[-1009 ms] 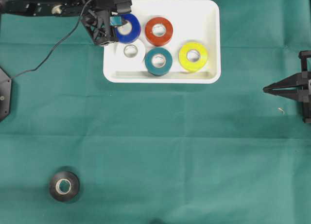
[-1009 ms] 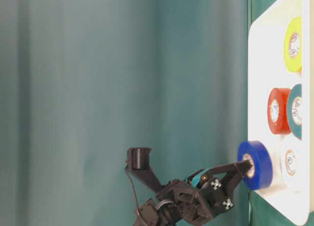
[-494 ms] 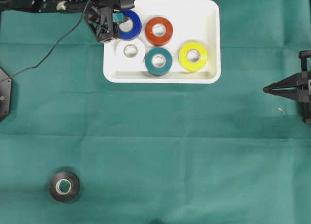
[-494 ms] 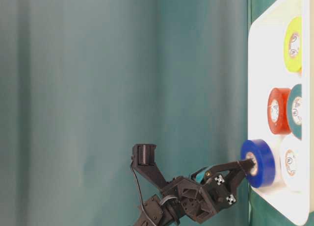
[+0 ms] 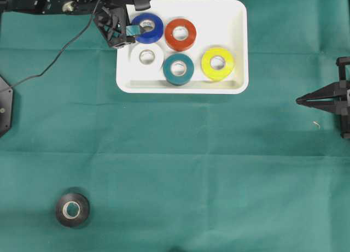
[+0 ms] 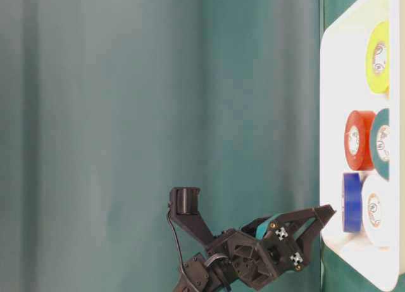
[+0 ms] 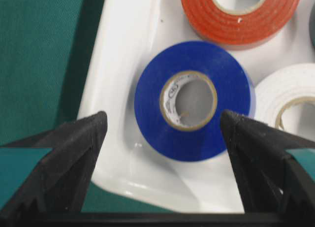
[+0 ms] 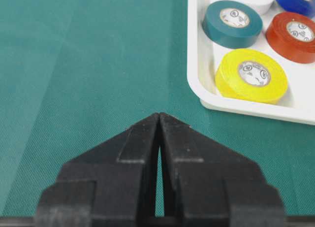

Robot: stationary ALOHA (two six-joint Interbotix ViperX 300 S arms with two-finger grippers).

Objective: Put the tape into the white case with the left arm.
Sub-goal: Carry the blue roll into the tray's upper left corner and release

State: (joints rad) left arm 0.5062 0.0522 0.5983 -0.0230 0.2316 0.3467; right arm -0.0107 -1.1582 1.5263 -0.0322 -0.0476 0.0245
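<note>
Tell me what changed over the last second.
The left gripper opened and let go of the blue roll, which dropped flat into the white case beside the red roll. The other rolls in the case, the black roll on the cloth and the shut right gripper stayed put.

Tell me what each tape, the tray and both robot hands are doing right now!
Blue tape: flat in tray, let go.
Red tape: flat in tray.
White tape: flat in tray.
Teal tape: flat in tray.
Yellow tape: flat in tray.
Black tape: flat on cloth, outside tray.
Tray: holds five tapes.
Left hand: open, empty.
Right hand: shut, empty.
</note>
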